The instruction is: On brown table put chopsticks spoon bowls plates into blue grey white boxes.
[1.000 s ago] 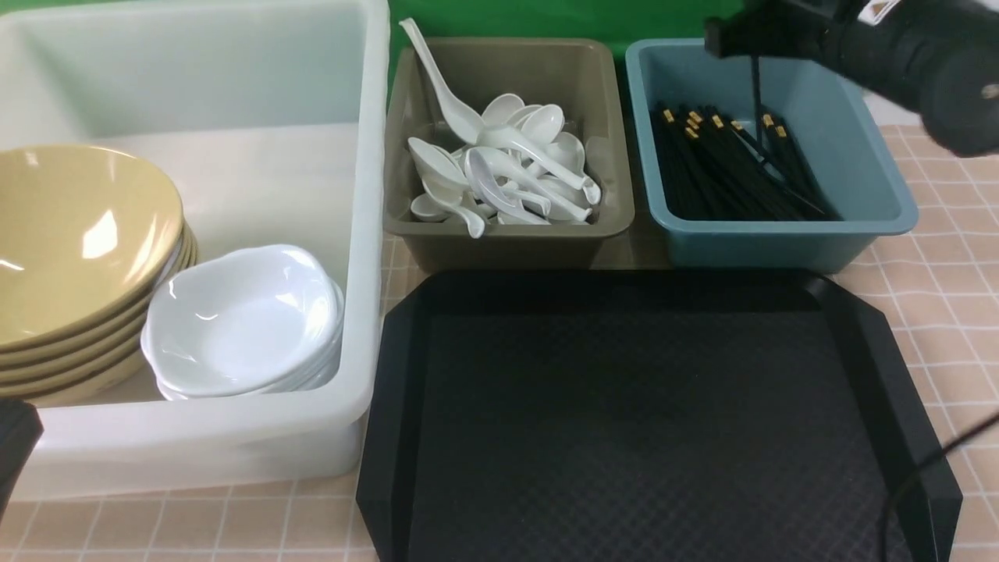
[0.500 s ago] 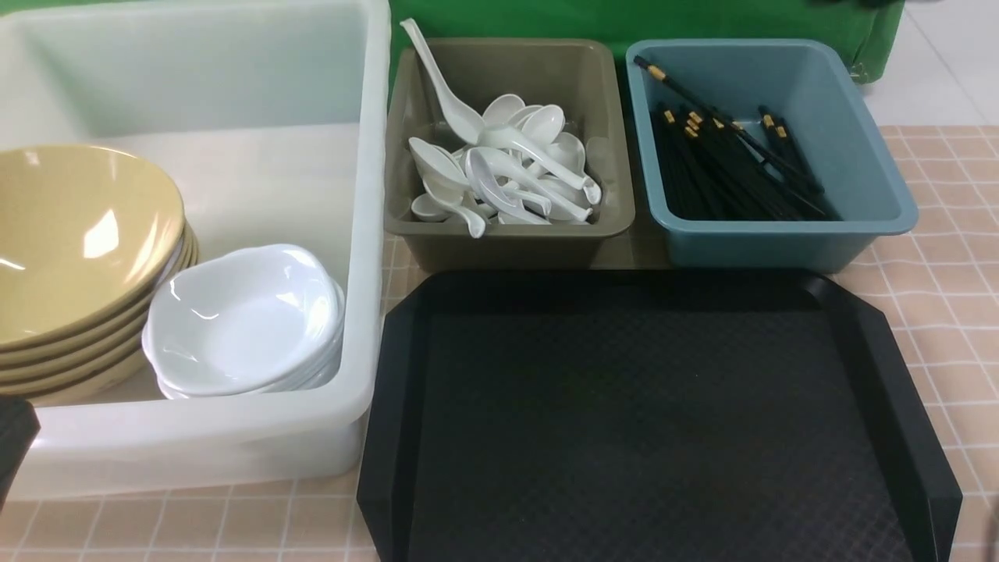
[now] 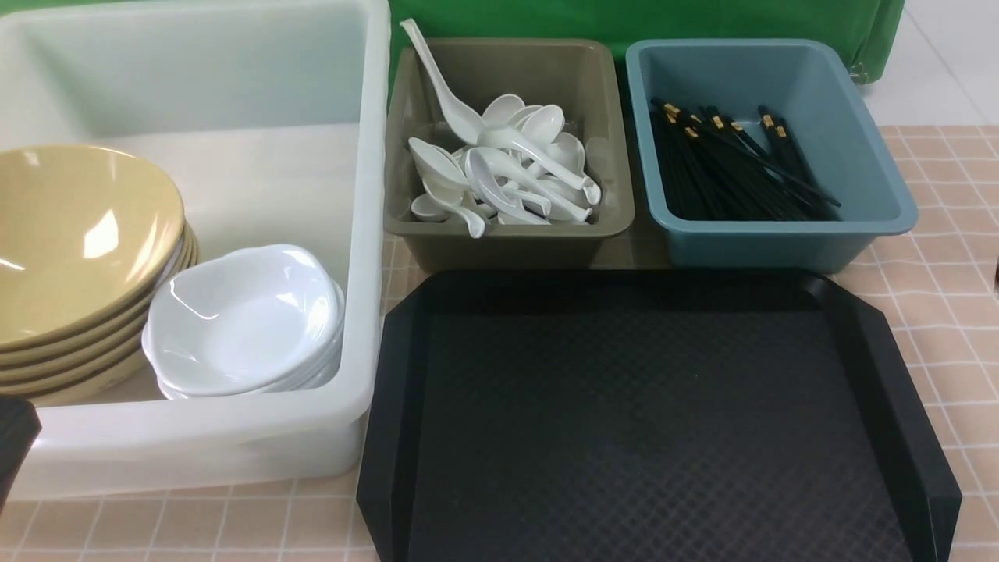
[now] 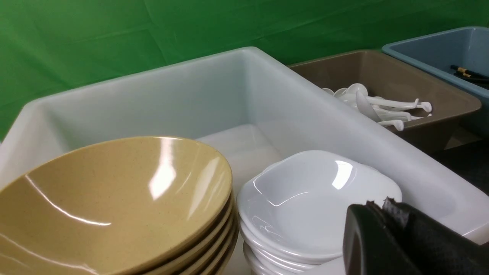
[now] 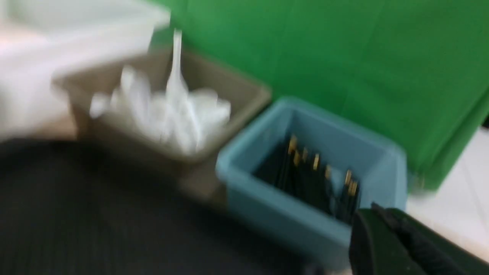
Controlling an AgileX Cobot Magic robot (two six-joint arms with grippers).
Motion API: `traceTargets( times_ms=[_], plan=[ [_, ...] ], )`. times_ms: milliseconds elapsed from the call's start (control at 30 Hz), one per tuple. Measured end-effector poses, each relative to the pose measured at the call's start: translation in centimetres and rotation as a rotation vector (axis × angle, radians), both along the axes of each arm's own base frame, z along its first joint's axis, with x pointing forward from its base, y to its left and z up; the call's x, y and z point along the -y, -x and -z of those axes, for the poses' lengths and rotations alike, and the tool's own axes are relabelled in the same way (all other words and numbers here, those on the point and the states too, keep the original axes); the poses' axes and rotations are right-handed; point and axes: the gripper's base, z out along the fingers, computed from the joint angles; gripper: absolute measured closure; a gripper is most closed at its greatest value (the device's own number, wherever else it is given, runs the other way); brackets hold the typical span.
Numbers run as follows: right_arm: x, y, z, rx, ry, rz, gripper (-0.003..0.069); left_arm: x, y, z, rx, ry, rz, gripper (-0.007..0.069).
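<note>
Several yellow bowls [image 3: 78, 234] are stacked in the big white box [image 3: 367, 234], with a stack of white plates [image 3: 242, 320] beside them. White spoons [image 3: 507, 172] are piled in the grey box [image 3: 507, 242]. Black chopsticks [image 3: 726, 168] lie in the blue box [image 3: 780, 242]. My left gripper [image 4: 376, 202] is shut and holds nothing, just outside the white box's near wall by the plates [image 4: 313, 202]. My right gripper [image 5: 374, 208] is shut and holds nothing, low beside the blue box [image 5: 305, 225]. That view is blurred.
A black textured tray [image 3: 640, 421] lies in front of the grey and blue boxes on the brown table [image 3: 944, 312]. A green backdrop [image 3: 624, 19] hangs behind the boxes. The left gripper's tip [image 3: 12, 437] shows at the near left corner.
The right arm, which hung over the blue box with a chopstick, has pulled back out of the front view. That chopstick now lies with the others, and the jaws have closed. The left arm is still.
</note>
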Motion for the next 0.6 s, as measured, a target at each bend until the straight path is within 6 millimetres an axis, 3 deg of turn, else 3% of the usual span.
traceTargets(
  times_ms=[33, 67, 167, 267, 400, 600],
  plan=[
    [0.0, 0.1, -0.1, 0.008, -0.002, 0.000, 0.0622, 0.0, 0.0, 0.0, 0.000, 0.000, 0.000, 0.0618],
    [0.4, 1.3, 2.5, -0.010, -0.015, 0.006, 0.0622, 0.0, 0.0, 0.0, 0.000, 0.000, 0.000, 0.0618],
    [0.8, 2.7, 6.5, -0.061, -0.011, 0.007, 0.0620, 0.0, 0.0, 0.0, 0.000, 0.000, 0.000, 0.0618],
    [0.8, 3.5, 8.5, -0.159, 0.005, -0.011, 0.0620, 0.0, 0.0, 0.0, 0.000, 0.000, 0.000, 0.0618],
    [0.9, 4.0, 9.5, -0.241, 0.035, -0.014, 0.0617, 0.0, 0.0, 0.0, -0.002, 0.000, 0.000, 0.0618],
    [2.1, 4.5, 8.6, -0.121, -0.042, 0.148, 0.0616, 0.0, 0.0, 0.0, -0.003, -0.001, -0.001, 0.0618]
  ],
)
